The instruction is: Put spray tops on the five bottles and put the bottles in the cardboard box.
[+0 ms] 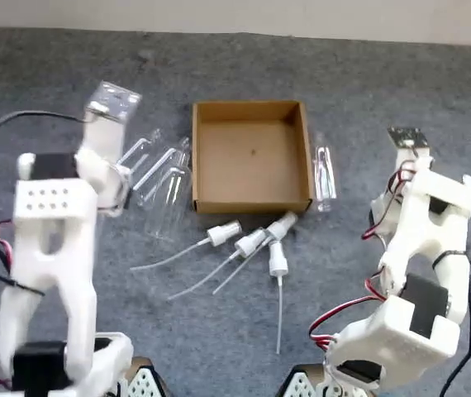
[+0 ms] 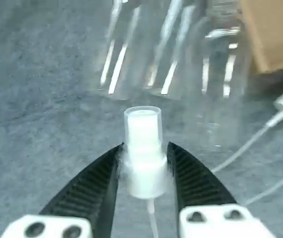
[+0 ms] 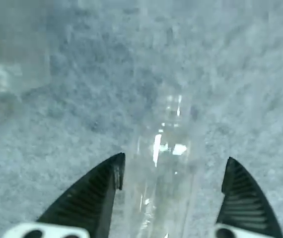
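Clamping a spray top (image 2: 142, 130), left gripper (image 2: 145, 148) should be squaring it to bottles (image 2: 169, 64) beside the cardboard box (image 1: 252, 201); right gripper (image 3: 174, 163) is gaping wide.

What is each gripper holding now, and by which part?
The left gripper holds a spray top by its white body. The right gripper holds nothing: it is open, astride a bottle without touching it.

No legible text or labels.
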`<control>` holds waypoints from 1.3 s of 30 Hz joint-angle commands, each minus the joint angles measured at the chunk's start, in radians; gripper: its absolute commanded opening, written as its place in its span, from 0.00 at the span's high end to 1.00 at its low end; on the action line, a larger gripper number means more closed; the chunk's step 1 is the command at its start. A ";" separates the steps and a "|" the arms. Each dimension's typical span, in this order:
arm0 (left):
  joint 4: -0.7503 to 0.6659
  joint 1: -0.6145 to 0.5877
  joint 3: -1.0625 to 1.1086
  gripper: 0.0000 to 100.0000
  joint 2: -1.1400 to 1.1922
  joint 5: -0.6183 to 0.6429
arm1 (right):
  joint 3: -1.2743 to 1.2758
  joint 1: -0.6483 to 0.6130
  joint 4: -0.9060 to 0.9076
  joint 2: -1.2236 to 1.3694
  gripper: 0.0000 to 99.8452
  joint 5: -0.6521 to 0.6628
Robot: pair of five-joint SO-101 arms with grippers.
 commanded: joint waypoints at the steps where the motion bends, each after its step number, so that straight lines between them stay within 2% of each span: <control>1: 0.006 0.088 0.070 1.00 -0.130 0.064 | -0.110 -0.031 0.054 0.019 0.74 -0.014; 7: 0.005 0.107 0.134 1.00 -0.179 0.071 | -0.245 0.004 0.074 0.203 0.76 -0.012; 12: -0.009 0.108 0.139 1.00 -0.179 0.071 | -0.297 -0.001 0.159 0.228 0.90 -0.014; 16: -0.014 0.107 0.139 1.00 -0.180 0.071 | -0.308 -0.001 0.213 0.214 0.96 -0.014; 24: -0.015 0.111 0.140 1.00 -0.179 0.071 | -0.317 0.044 0.206 0.211 1.00 -0.006; 30: -0.023 0.111 0.197 1.00 -0.185 0.072 | -0.455 0.110 0.214 0.219 1.00 0.097; 36: -0.080 0.113 0.263 1.00 -0.185 0.072 | -0.516 0.097 0.214 0.219 1.00 0.170; 39: -0.080 0.113 0.257 1.00 -0.186 0.089 | -0.516 0.067 0.216 0.209 1.00 0.141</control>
